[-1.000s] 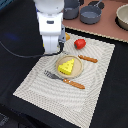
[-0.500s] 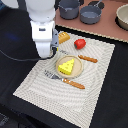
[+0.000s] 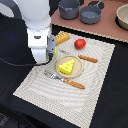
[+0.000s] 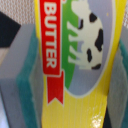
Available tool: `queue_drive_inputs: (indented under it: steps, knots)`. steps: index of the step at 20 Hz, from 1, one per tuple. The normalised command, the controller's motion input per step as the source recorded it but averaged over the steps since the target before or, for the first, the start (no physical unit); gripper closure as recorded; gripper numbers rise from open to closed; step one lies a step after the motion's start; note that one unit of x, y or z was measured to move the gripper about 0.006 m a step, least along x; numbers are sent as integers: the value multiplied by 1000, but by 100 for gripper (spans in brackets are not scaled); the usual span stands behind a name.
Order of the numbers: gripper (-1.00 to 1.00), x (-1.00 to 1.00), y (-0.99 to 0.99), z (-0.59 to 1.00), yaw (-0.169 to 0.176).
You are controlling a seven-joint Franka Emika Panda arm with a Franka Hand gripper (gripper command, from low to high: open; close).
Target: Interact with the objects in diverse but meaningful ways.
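Between the hand's grey pads [image 4: 22, 75] in the wrist view, I see the yellow butter box [image 4: 75, 65] clamped, cow and red banner filling the frame. On the striped mat [image 3: 35, 87] in the exterior view, the cheese wedge [image 3: 67, 65] sits on its plate [image 3: 71, 74], bread loaf [image 3: 62, 38] and red fruit [image 3: 80, 43] behind. My reading: one object is lifted, nothing yet set down, and the pots [image 3: 91, 14] remain untouched.

My own arm hides my jaws in the exterior view; up close, the butter box [image 4: 75, 65] runs off the frame at both ends, and my teal pads [image 4: 29, 95] are blurred and cropped
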Motion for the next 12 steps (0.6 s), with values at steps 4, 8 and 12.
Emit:
queue_drive_inputs:
  steps: [4,8,12]
  knots:
    - [-100,87,142,5,17]
    - [-100,93,214,162,22]
    - [-100,32,449,649,6]
